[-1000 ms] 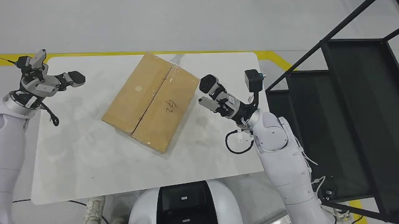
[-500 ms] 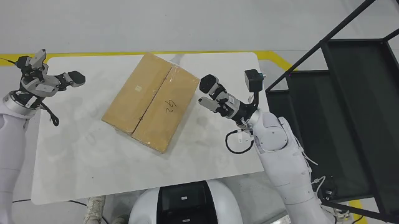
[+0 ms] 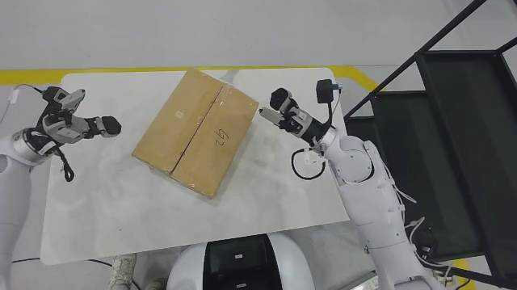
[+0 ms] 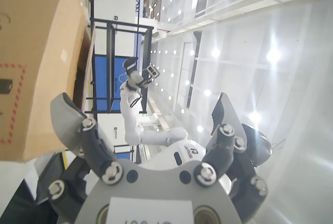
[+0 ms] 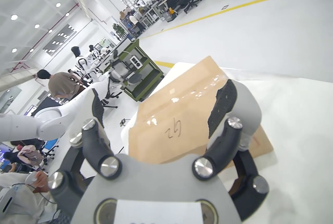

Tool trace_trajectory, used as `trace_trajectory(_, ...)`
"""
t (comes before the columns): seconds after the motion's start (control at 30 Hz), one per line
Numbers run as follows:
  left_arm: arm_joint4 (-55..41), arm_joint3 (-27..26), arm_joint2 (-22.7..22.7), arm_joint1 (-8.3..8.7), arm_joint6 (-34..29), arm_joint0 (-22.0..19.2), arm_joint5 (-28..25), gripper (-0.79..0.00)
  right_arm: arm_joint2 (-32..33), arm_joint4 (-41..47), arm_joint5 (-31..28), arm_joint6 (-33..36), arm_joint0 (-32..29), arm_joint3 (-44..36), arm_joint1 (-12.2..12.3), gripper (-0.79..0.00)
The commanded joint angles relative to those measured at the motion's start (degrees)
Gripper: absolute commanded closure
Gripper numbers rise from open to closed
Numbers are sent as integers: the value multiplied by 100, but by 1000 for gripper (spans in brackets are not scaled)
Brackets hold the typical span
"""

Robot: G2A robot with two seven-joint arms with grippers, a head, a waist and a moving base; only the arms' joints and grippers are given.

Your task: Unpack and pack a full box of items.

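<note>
Inspector: Position and condition of box (image 3: 196,131)?

Operator: Rectangular corrugated-cardboard box, matte brown. It lies flat and skewed on the white table (image 3: 121,201), about mid-table and reaching toward the far edge. Both top flaps are nearly shut. A glossy strip of clear tape (image 5: 192,91) runs along the centre seam, with a handwritten mark (image 3: 219,136) beside it. Judgement: the seal looks cut, so unpacking is already started.

Inspector: Tool state?

Operator: The right gripper (image 3: 271,106) is spread wide and holds nothing. It sits just beside the box's right-hand edge, aimed at it; there is no contact. The left gripper (image 3: 105,125) is likewise parted and empty. It is over the table's left side, well apart from the box and pointing toward it.

Inspector: Reason for this arrangement?

Operator: Probably bracketing. With one arm on each side, the box can be steadied while the flaps are opened. The finger pads (image 5: 221,105) are dark, ribbed material on smooth pale shells, which should grip plain board well. The slick tape is likely to give less friction.
</note>
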Motion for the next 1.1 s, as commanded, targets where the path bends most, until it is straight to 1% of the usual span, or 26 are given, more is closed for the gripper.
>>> trace_trajectory(0.0, 103, 117, 6, 29, -420, -14, 32, -785, -29, -9, -16, 39, 207, 324, 9, -785)
trace_trajectory(0.1, 118, -65, 206, 100, -420, 110, 106, -785, -88, -59, -74, 62, 535, 855, 21, -785)
trace_trajectory(0.2, -133, -227, 365, 238, -420, 267, 142, -785, -164, -75, -234, 152, 850, 1352, 35, -785)
trace_trajectory(0.27, -429, -370, 505, 344, -420, 358, 202, -785, -164, -75, -234, 152, 850, 1352, 35, -785)
trace_trajectory(0.53, -429, -370, 505, 344, -420, 358, 202, -785, -164, -75, -234, 152, 850, 1352, 35, -785)
trace_trajectory(0.6, -405, -390, 510, 342, -374, 368, 187, -785, -165, -85, -95, 44, 844, 1381, 36, -785)
trace_trajectory(0.67, -124, -552, 563, 336, -122, 449, -19, -785, -188, -56, 33, -111, 914, 1527, 30, -785)
trace_trajectory(0.77, 193, -644, 634, 323, 145, 534, -271, -785, -266, -8, 70, -233, 1072, 1822, 20, -785)
trace_trajectory(0.93, -203, -630, 601, 270, 229, 589, -408, -785, -456, -16, 19, -340, 1305, 2324, -1, -785)
trace_trajectory(1.07, -203, -630, 601, 270, 229, 589, -408, -785, -647, -30, -91, -432, 1445, 2632, -29, -785)
